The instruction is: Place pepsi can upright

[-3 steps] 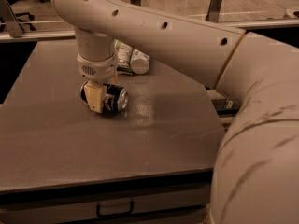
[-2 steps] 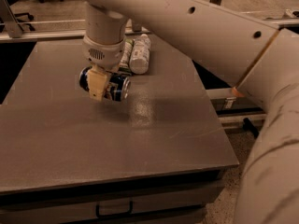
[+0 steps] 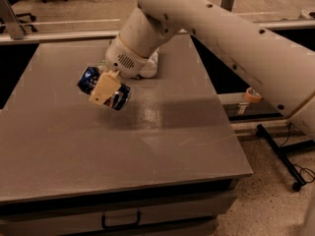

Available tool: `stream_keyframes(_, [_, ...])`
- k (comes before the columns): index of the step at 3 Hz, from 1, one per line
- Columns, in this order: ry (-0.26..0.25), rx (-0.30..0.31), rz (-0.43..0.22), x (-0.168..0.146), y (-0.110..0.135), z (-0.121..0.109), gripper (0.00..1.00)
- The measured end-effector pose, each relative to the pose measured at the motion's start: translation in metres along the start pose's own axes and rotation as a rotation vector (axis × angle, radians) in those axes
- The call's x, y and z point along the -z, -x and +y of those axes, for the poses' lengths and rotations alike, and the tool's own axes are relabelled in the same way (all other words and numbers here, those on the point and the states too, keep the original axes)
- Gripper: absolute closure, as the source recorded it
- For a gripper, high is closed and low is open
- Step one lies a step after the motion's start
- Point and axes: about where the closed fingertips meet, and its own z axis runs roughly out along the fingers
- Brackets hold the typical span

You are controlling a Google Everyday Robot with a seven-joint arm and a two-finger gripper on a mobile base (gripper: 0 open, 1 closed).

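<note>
hand grips the pepsi can over the counter

the hand (image 3: 104,89) of the cream-white robot arm (image 3: 221,38) is closed on the small dark blue aluminium pepsi can (image 3: 89,78), with a beige finger (image 3: 102,90) lying across the can's middle. the can is not upright: it sits sideways in the grip, its long axis slanting from upper left down to lower right, one blue end showing left of the finger and the other end below and to the right of it. it hangs over the left-centre part of the flat grey-brown counter (image 3: 162,146), and a dark shadow falls on the surface just under and to the right of it; whether the lower end touches the counter cannot be told.

just behind the arm's rounded wrist, toward the far edge of the counter, lies a clear white-labelled plastic bottle (image 3: 150,66), mostly hidden by the wrist. the counter's front carries a drawer with a dark handle (image 3: 120,222). to the right, off the counter, a roll of orange tape (image 3: 253,95) sits on a low ledge, and a black stand leg (image 3: 278,151) lies on the speckled floor.
</note>
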Motion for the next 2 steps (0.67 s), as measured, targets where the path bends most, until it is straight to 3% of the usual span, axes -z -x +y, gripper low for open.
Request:
stream_keyframes(1, [0.06,0.043,-0.265,0.014,0.001,0.01,1.0])
stream_keyframes(2, [0.056,0.073,-0.453,0.049,-0.021,0.011,1.0])
